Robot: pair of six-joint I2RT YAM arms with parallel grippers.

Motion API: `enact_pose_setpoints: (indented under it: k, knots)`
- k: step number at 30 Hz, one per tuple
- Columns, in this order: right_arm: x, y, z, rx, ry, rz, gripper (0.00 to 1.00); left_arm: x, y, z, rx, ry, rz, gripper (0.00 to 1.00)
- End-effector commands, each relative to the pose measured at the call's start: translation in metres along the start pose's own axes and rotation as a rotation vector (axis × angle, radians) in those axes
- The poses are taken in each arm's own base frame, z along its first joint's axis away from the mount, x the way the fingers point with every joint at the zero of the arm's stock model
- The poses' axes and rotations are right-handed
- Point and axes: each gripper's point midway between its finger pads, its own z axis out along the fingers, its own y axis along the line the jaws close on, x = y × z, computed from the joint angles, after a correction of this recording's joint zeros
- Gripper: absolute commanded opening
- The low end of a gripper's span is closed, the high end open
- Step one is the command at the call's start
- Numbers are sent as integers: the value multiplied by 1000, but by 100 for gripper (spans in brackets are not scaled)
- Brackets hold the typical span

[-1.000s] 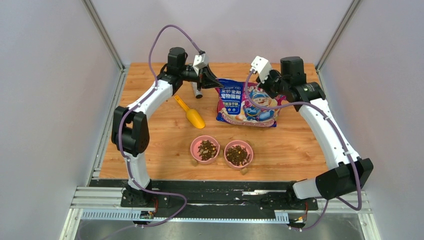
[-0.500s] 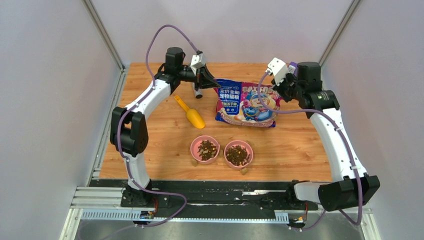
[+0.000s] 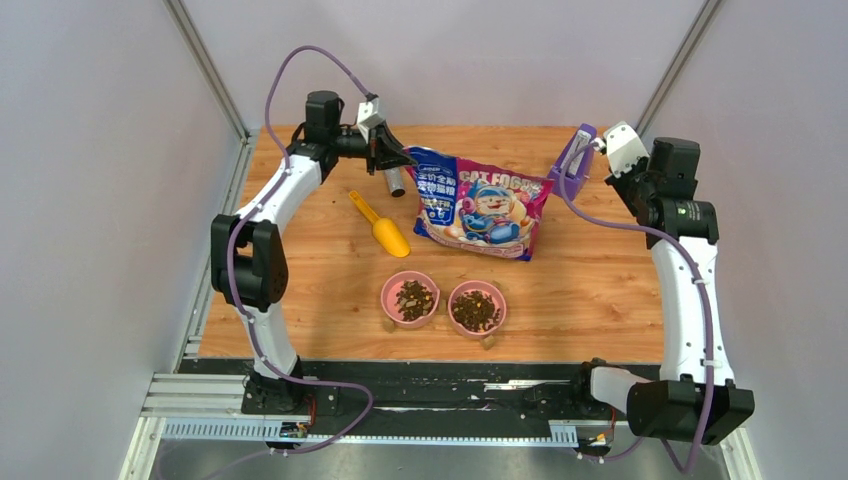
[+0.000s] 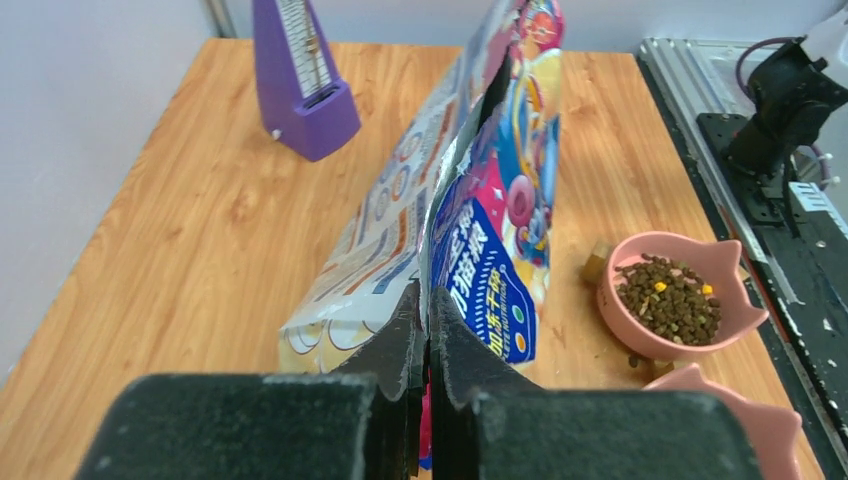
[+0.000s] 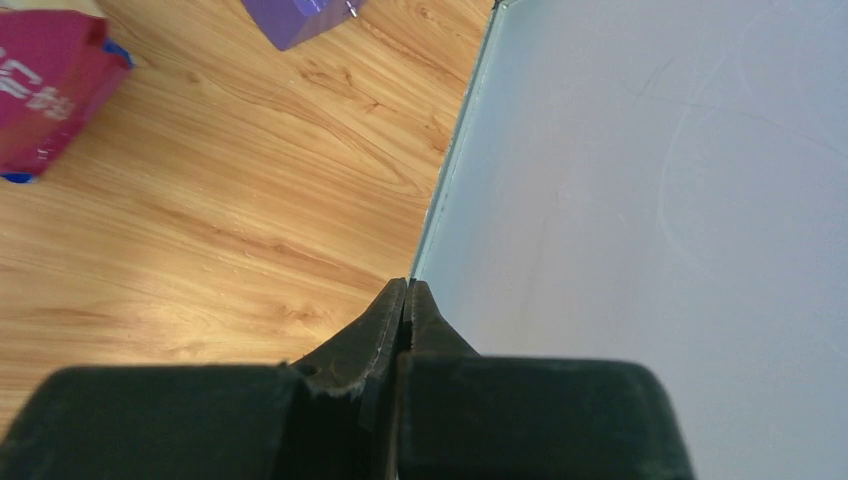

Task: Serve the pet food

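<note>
The pet food, dark brown kibble, fills two pink bowls [image 3: 410,298] [image 3: 476,308] near the front; one heap [image 4: 668,298] shows in the left wrist view. The glossy cartoon-cat bag [image 3: 478,203] stands tilted on the table. My left gripper [image 3: 403,160] is shut on the bag's top-left edge, and in the left wrist view its jaws [image 4: 428,305] pinch the bag [image 4: 490,220]. My right gripper [image 3: 618,168] is shut and empty by the right table edge, apart from the bag. In its own view it [image 5: 405,288] points along the wall.
A yellow scoop [image 3: 381,226] lies left of the bag. A grey cylinder [image 3: 397,181] stands under the left gripper. A purple metronome-like object [image 3: 572,160] [image 4: 302,85] stands at the back right. Grey walls [image 5: 650,200] enclose the table.
My right gripper has moved right, away from the bag's top-right corner. My left gripper has pulled the bag a little to the left, and the bag has turned.
</note>
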Motion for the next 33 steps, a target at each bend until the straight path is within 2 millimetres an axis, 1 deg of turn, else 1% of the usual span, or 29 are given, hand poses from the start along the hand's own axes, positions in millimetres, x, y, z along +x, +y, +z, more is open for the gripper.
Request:
enact_pose_setpoints:
  k: [1,2,3,4,5,6,7,8,9,11,13,16,18,21,23,26,29,32,33]
  knots:
    - [-11,-10,-14,49,-42,21,0,-31,2,-22,-45,-20,90,0]
    - [-18,-8,-14,33,-67,48,0,-33,1,-21,-43,-26,87,2]
    - [-25,-5,-15,13,-97,77,0,-33,0,-20,-42,-27,73,14]
    - [-35,-1,-16,-20,-138,112,7,-36,0,-16,-36,-33,82,21]
    - [-46,4,-19,-54,-180,145,20,-36,-2,-15,-31,-34,80,33]
    - [-57,7,-23,-87,-223,172,37,-37,-3,-13,-26,-36,87,37]
    - [-68,13,-28,-131,-269,199,51,-38,-4,-11,-23,-36,90,41]
    - [-82,18,-34,-177,-320,218,59,-38,-4,-11,-22,-37,91,43]
    - [-94,24,-41,-225,-370,237,64,-38,-5,-10,-20,-37,93,44]
    - [-119,39,-57,-340,-469,257,71,-38,-6,-10,-12,-39,94,45]
    - [-142,56,-73,-463,-562,271,74,-37,-8,-10,3,-41,93,46]
    - [-173,89,-93,-651,-669,250,77,-37,-13,-10,25,-46,98,44]
    - [-191,113,-95,-704,-696,205,79,-37,-16,-10,33,-47,104,42]
    - [-212,145,-83,-716,-693,123,80,-36,-17,-10,33,-47,112,39]
    - [-225,159,-70,-709,-680,96,80,-34,-18,-10,30,-43,109,37]
    - [-246,172,-50,-696,-674,74,80,-33,-17,-11,23,-39,117,33]
    - [-270,183,-38,-694,-687,50,79,-34,-16,-11,15,-38,121,27]
    - [-284,196,-28,-718,-691,15,79,-38,-13,-11,7,-38,130,22]
    - [-286,202,-25,-739,-689,2,78,-36,-14,-11,5,-34,112,21]
